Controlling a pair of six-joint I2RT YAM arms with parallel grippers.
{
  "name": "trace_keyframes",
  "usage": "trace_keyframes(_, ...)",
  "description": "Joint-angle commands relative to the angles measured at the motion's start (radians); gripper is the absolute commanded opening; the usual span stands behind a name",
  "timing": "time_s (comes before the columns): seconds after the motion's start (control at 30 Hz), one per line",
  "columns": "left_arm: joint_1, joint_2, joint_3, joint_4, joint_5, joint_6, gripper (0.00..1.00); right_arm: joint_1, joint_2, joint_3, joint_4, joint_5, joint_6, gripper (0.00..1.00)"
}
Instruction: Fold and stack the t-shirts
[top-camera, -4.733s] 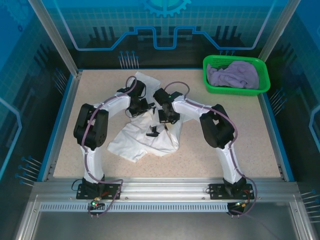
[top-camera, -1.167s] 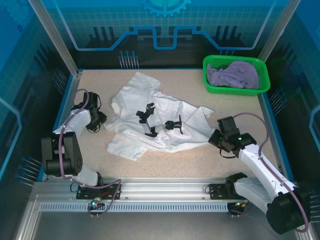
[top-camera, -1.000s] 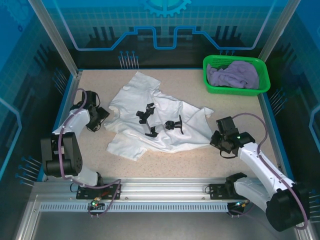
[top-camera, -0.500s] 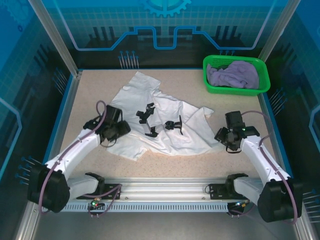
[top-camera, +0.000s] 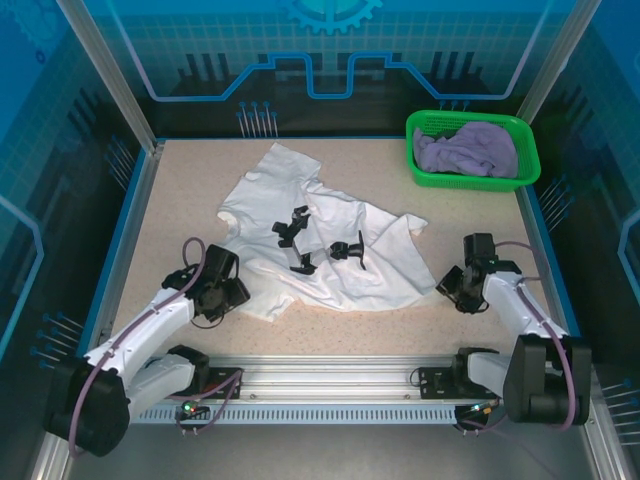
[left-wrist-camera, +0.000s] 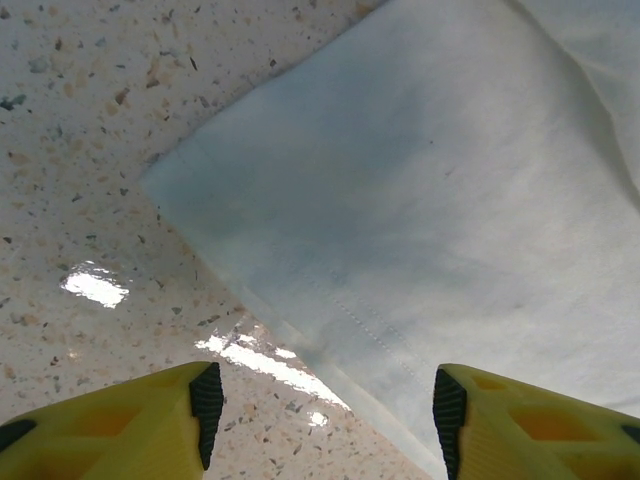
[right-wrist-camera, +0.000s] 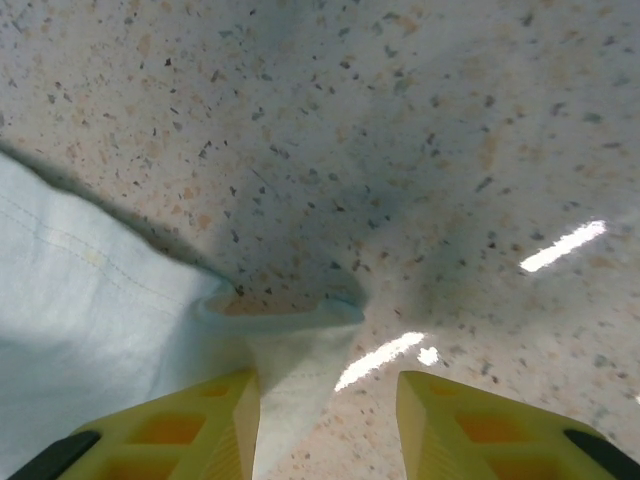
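In the corner-grasp step, the left fingers (left-wrist-camera: 120, 420) and right fingers (right-wrist-camera: 190, 430) are hovering apart at the 7 and 4 o'clock corners of the white t-shirt (top-camera: 380, 270), next requiring closure on cloth.

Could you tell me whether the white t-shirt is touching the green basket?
Apart. The top view shows bare table between the white t-shirt and the green basket.

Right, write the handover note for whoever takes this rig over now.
Left claw: open, low over the near-left corner of the white shirt, nothing gripped.
Right claw: open, at the shirt's near-right corner, nothing gripped.
White shirt lies spread, wrinkled and unfolded on the table. Lavender shirt is bunched in the green basket, far right.
Done: no fold, no stack.
To do: grip corners, fold white shirt, fetch and fold lavender one, stack.
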Motion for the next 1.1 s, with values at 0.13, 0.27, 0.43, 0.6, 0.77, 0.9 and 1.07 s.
trace_keyframes(0.13, 0.024, 0.074, -0.014, 0.073, -0.055, -0.024, 0.62, -0.014, 0.077, -0.005, 0.064, -0.036, -0.023, 0.43)
trace_keyframes(0.27, 0.126, 0.086, -0.012, 0.104, -0.022, 0.016, 0.62, -0.014, 0.094, -0.002, 0.072, -0.01, -0.032, 0.43)
trace_keyframes(0.43, 0.198, 0.085, -0.026, 0.144, 0.005, 0.035, 0.6, -0.014, 0.145, 0.004, 0.102, -0.001, -0.031, 0.38)
trace_keyframes(0.6, 0.225, 0.151, -0.044, 0.194, 0.02, 0.049, 0.56, -0.014, 0.203, 0.014, 0.141, -0.01, -0.022, 0.22)
trace_keyframes(0.77, 0.238, 0.193, -0.027, 0.212, 0.034, 0.052, 0.52, -0.011, 0.231, 0.026, 0.152, -0.01, -0.026, 0.08)
trace_keyframes(0.9, 0.239, 0.21, -0.028, 0.222, 0.039, 0.047, 0.47, -0.007, 0.228, 0.027, 0.149, -0.006, -0.034, 0.05)
trace_keyframes(1.07, 0.239, 0.215, -0.024, 0.226, 0.046, 0.052, 0.2, 0.0, 0.202, 0.031, 0.142, 0.012, -0.039, 0.0)
